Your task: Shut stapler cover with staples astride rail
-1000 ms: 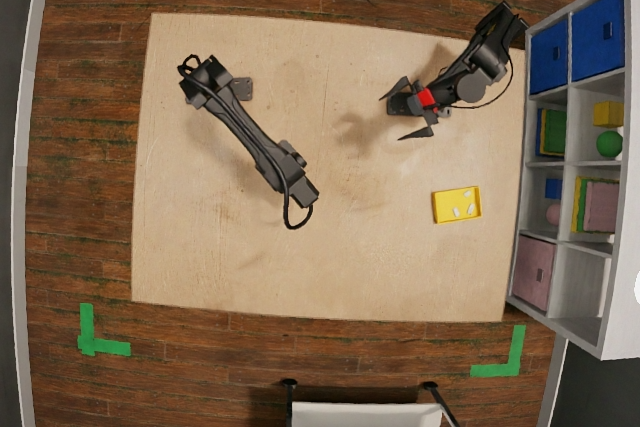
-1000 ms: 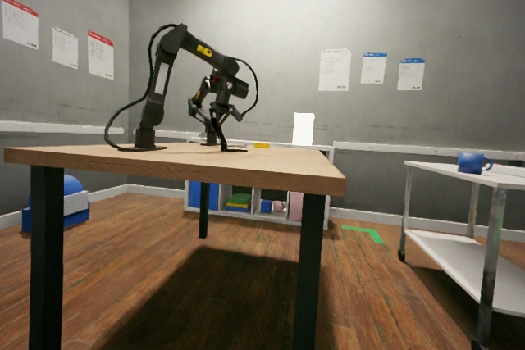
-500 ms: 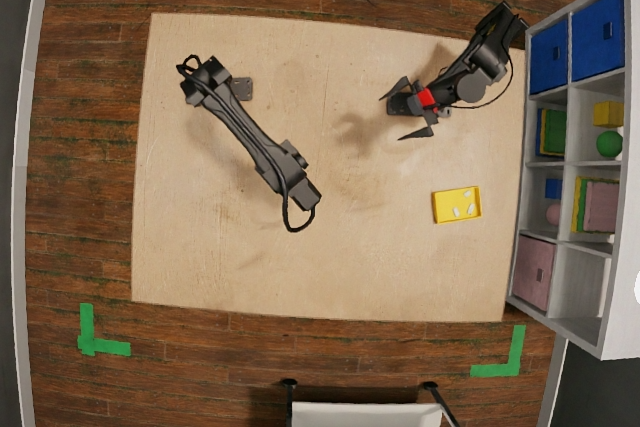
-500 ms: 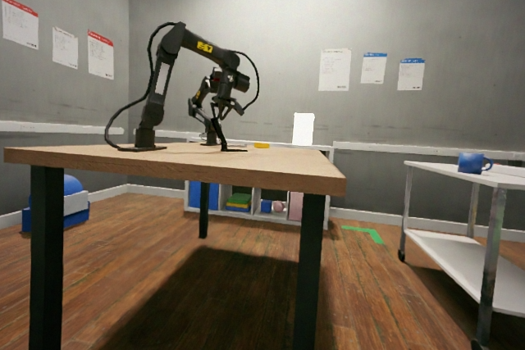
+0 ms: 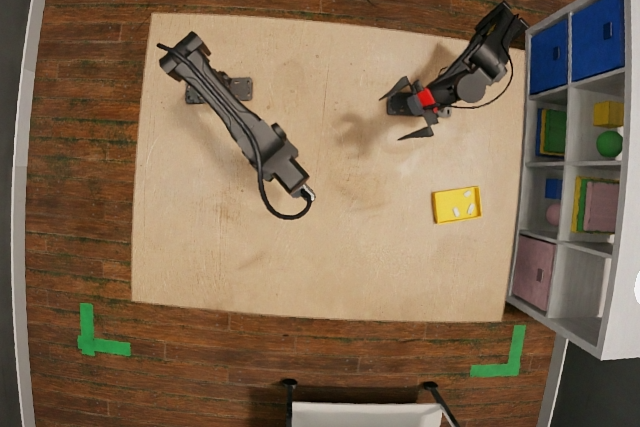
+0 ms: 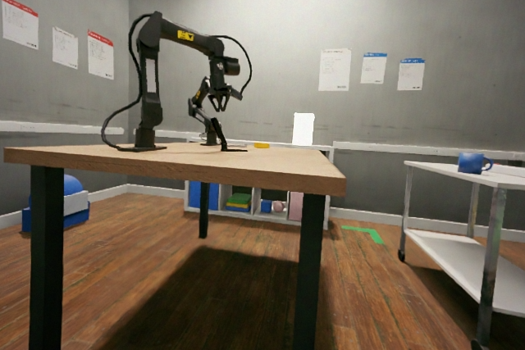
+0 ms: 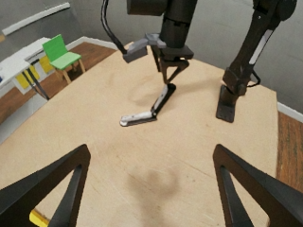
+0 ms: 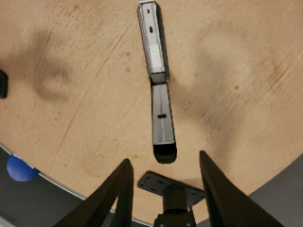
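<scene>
The stapler [image 8: 154,44] lies on the table with its cover [image 8: 162,123] swung up and open; the left wrist view shows it as a raised V [image 7: 151,106]. The light grey rail in the base is visible, but I cannot make out the stick of staples. My right gripper [image 8: 164,160] hovers just above the cover's raised tip, fingers apart, holding nothing. It also shows in the exterior view [image 6: 219,102] above the stapler [image 6: 223,139]. In the top view the right arm [image 5: 242,127] hides most of the stapler. My left gripper [image 5: 406,112] is wide open and empty near its base, far from the stapler.
A yellow tray [image 5: 456,204] with small white pieces sits on the table toward the shelf. A white shelf unit [image 5: 573,153] with coloured boxes stands beside the table. The left arm's base [image 5: 403,104] stands on the table near the shelf unit.
</scene>
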Robot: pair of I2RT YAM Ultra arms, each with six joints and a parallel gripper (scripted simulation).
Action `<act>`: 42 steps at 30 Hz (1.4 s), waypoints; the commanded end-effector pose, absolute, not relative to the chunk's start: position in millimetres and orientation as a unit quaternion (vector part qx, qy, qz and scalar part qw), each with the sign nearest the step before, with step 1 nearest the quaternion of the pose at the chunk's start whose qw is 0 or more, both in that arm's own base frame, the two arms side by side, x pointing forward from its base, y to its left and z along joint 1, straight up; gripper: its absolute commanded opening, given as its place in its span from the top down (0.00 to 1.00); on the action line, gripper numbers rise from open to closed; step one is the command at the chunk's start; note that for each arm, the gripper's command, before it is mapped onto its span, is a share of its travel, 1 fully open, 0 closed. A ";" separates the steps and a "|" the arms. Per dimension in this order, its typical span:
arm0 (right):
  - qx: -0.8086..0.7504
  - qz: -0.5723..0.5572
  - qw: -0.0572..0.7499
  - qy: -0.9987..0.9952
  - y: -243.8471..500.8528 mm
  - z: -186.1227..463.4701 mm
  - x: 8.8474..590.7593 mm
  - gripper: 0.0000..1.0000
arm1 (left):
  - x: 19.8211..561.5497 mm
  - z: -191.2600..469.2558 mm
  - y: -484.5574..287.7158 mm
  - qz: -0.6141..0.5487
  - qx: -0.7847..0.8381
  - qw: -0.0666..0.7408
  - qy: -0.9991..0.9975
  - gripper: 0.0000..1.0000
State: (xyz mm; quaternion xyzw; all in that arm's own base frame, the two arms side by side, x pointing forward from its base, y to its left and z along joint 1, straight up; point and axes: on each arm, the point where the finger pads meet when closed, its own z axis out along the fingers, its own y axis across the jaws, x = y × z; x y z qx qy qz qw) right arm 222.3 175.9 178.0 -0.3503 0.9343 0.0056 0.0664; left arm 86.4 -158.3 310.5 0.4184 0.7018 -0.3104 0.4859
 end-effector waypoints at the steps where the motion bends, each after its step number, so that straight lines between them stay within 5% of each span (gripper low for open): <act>1: -0.341 0.044 0.153 0.926 177.0 187.3 220.2 0.50 | 82.1 308.8 -157.5 -0.312 0.425 0.484 0.699 0.00; 19: -0.308 0.114 0.316 0.890 149.1 169.3 187.1 0.50 | 82.1 308.8 -157.5 -0.312 0.425 0.484 0.699 0.00; 42: -0.311 0.111 0.318 0.889 148.9 154.6 190.1 0.50 | 82.1 308.8 -157.5 -0.312 0.425 0.484 0.699 0.00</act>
